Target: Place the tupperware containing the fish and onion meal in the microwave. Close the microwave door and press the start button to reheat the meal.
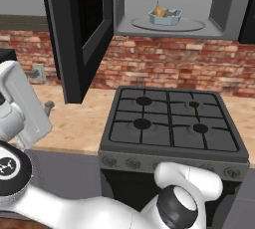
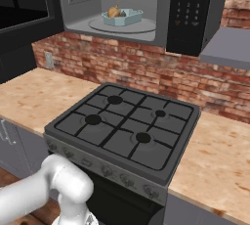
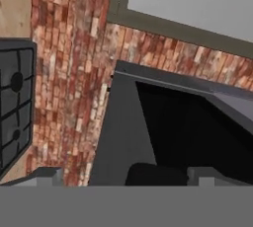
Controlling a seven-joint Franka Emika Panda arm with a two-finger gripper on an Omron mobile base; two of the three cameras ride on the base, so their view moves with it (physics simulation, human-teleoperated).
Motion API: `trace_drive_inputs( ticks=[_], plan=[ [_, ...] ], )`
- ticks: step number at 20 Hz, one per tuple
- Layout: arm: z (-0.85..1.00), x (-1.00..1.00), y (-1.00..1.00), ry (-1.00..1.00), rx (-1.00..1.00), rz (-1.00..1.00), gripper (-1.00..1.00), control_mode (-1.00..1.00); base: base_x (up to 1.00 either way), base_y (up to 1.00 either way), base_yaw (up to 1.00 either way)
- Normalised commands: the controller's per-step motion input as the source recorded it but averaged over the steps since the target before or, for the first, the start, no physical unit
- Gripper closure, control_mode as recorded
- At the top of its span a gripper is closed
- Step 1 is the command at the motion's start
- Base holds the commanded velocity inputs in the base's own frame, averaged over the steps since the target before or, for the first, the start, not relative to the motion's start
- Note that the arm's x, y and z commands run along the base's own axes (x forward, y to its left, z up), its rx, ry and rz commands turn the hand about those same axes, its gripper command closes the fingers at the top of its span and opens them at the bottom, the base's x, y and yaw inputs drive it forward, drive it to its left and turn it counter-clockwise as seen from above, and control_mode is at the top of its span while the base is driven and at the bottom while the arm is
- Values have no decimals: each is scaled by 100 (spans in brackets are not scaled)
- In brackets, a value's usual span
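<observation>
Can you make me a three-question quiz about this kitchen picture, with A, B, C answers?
1. Where is the tupperware?
A. on the stove
B. on the round plate inside the microwave
C. on the counter

2. How many burners does the stove have?
A. two
B. four
C. six

3. What is the microwave door doing?
A. hanging open
B. shut tight
C. lying on the floor

Answers:
1 B, the pale-blue tub sits on the turntable in the microwave.
2 B, four round burners show under the grates.
3 A, it swings out to the left, leaving the cavity open.
</observation>
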Motion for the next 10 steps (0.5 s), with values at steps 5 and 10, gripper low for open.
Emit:
trace_drive_inputs(
  ticks=[5,10],
  plan=[
    [0,44,-17,0,0,-29,-100,-100,0,0,0],
    [0,14,-52,-1,0,-31,-100,-100,0,0,0]
  ],
)
